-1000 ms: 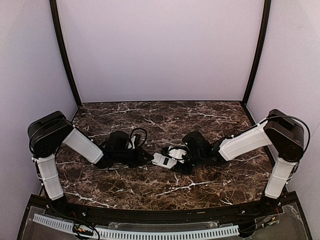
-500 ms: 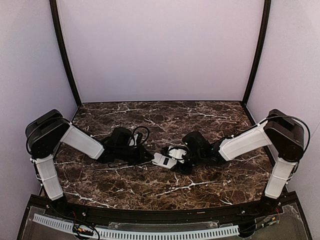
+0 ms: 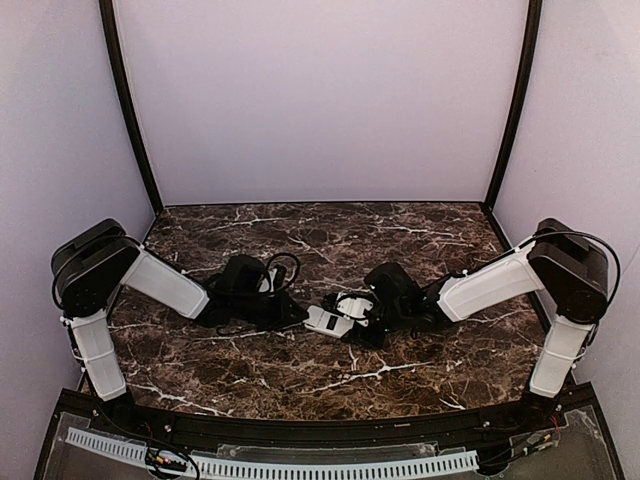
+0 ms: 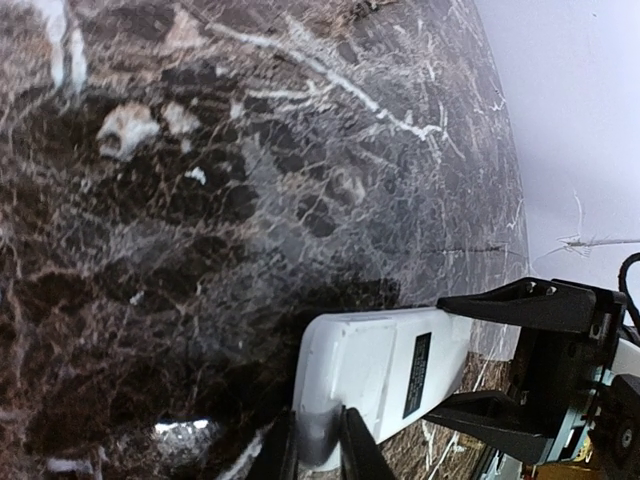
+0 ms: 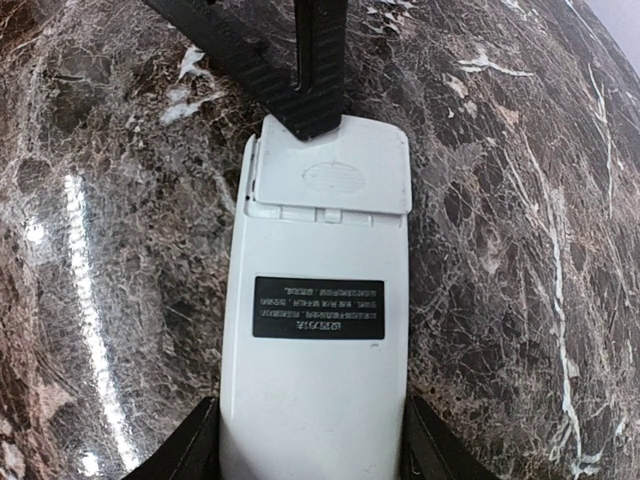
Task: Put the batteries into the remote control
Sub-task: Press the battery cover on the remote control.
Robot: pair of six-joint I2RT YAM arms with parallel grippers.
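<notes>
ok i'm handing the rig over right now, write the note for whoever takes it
The left hand is shut on the cover end of the remote.
The right hand is closed across the remote's width at the other end.
The remote is back up, on or just above the marble table. Its battery cover is on but sits slightly crooked.
No batteries show in any view.
Done: the remote is gripped at both ends, back up.
Left: take the cover off, find the batteries, load them, close the cover.
</notes>
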